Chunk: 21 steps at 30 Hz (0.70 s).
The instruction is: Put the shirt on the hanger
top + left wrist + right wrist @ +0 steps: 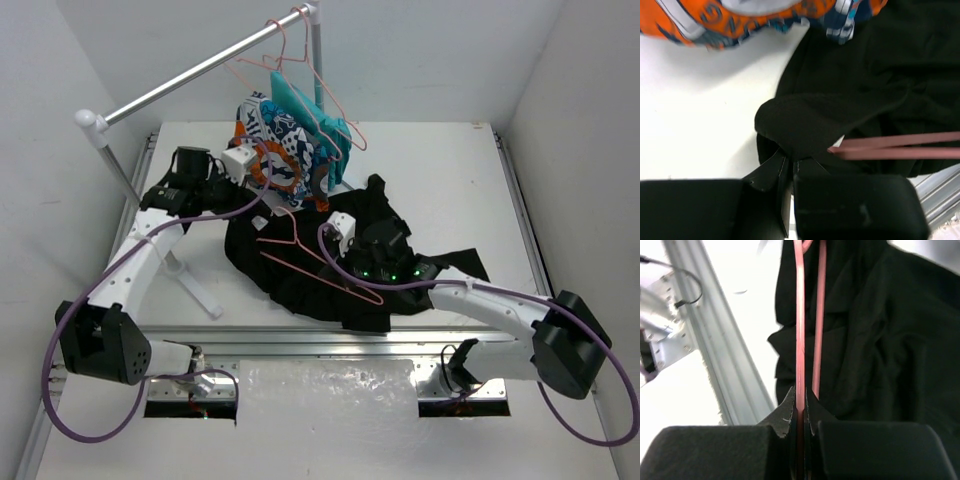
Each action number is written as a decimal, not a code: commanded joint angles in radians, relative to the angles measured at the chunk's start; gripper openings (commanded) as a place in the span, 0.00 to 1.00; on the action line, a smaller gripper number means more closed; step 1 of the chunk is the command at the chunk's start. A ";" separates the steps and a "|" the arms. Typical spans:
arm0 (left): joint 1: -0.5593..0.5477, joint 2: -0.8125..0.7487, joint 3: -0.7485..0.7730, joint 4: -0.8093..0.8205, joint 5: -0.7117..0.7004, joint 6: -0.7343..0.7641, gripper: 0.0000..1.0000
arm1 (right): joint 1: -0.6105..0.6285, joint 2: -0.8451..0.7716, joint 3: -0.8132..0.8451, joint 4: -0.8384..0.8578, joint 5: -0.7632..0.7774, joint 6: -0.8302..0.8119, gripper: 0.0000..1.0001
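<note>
Hanger (800, 315) wire is thin and salmon pink, and your right hand (800, 399) is shut tight on it, with one wire pinched between the two fingers. From the top camera you can see the hanger held up over the shirt (245, 250). Its long side runs at a slant. The hook points up and to the left, toward the rail (190, 75), and one sharp corner points down and to the right, toward your right arm.

Your left hand (790, 161) is closed too. It nips a fold at the edge of the shirt (the fingers are almost touching).

Now count. You have one black shirt, and it sits crumpled in a heap in the middle of the bench (440, 160). It is plain, soft and dark all over. One hanger is held over it. At least two more pink hangers (343, 108) hang on the rail, though the thin wires make them hard to count. One patterned garment (275, 140) in orange, white and blue hangs there, and one teal garment (310, 115) hangs beside it.
</note>
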 commanded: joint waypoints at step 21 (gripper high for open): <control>-0.084 -0.261 0.069 -0.132 0.459 0.163 0.00 | -0.086 0.036 -0.034 0.372 -0.171 0.028 0.00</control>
